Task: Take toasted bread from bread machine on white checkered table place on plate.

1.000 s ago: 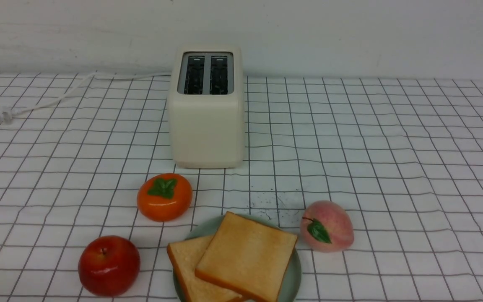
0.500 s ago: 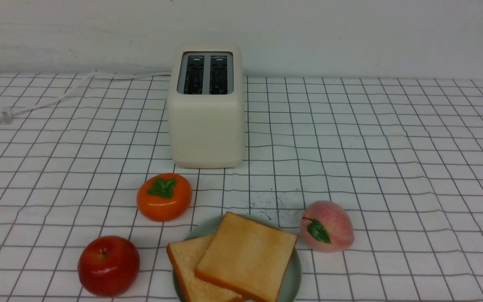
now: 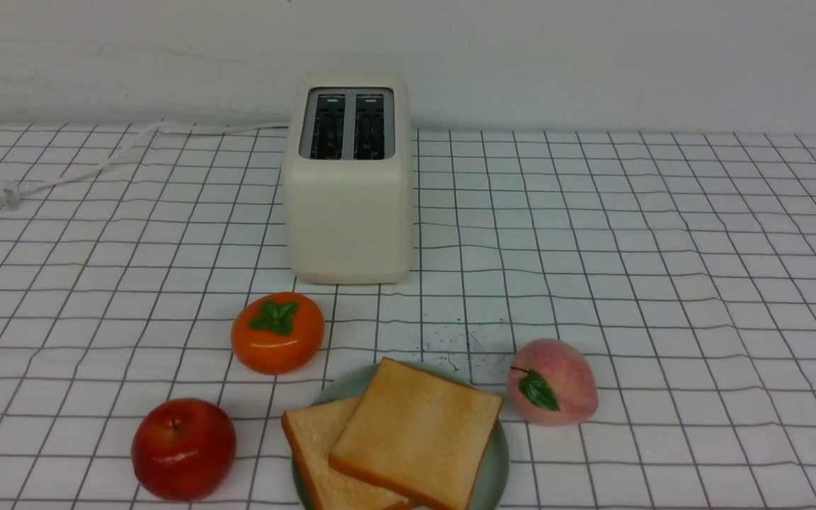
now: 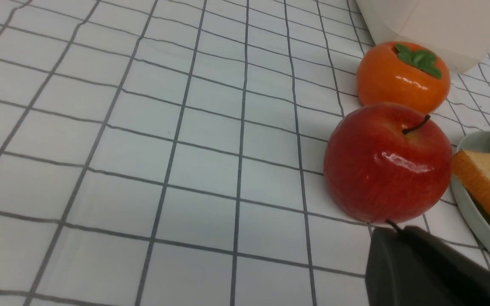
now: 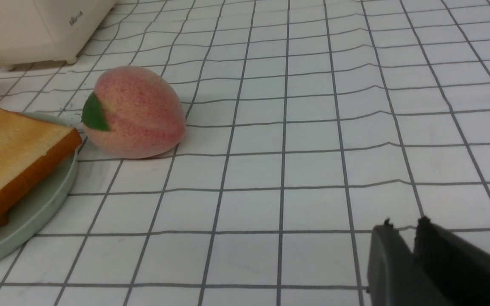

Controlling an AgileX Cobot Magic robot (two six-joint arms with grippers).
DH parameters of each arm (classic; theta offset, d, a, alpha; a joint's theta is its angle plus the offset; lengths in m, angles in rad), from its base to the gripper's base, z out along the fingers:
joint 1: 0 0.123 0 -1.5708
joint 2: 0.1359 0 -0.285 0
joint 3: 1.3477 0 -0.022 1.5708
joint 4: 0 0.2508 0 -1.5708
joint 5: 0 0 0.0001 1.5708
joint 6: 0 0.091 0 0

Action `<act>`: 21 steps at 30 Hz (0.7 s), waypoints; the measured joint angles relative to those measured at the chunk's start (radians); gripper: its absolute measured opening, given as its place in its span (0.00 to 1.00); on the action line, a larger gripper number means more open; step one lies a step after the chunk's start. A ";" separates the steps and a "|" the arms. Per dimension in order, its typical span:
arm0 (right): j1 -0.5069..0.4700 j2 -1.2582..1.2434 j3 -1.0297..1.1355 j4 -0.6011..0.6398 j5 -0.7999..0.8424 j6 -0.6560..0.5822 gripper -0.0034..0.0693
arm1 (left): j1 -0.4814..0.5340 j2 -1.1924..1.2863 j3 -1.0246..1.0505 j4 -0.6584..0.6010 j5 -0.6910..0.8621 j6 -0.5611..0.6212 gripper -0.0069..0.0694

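My left gripper (image 4: 398,231) shows only as dark fingers pressed together at the lower right of the left wrist view, clamped on nothing, its tip just beside the red apple (image 4: 388,163). My right gripper (image 5: 402,229) sits at the lower right of the right wrist view, its two dark fingers nearly meeting with a thin slit between them, empty, over the white checkered table (image 3: 663,248).

In the front view, from left to right: a white power cord (image 3: 61,177) trails across the upper left of the wrinkled grid. The glossy apple sits at the lower left, and a shiny orange persimmon (image 3: 278,332) with a green leafy cap sits up and to the right of it. The bread machine (image 3: 348,184), a smooth cream box with rounded corners, stands upper centre, both dark slots empty. Small grey lettering on its side in the right wrist view is too blurred for me to read.

At the lower centre the toasted bread (image 3: 415,432) lies on the pale mint plate (image 3: 496,464): two square slices, pale golden with orange-brown crusts, the right one overlapping the left. A speckled pink peach (image 3: 553,391) with a green leaf rests just beside the plate's right rim.
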 joint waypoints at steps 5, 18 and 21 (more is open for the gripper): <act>0.000 0.000 0.000 0.001 0.000 0.000 0.19 | 0.001 0.000 0.000 0.000 0.000 0.001 0.07; 0.000 0.000 0.000 0.001 0.000 0.000 0.21 | 0.001 0.000 0.000 0.000 0.000 0.001 0.07; 0.000 0.000 0.000 0.001 0.000 0.000 0.22 | 0.001 0.000 0.000 0.000 0.000 0.001 0.07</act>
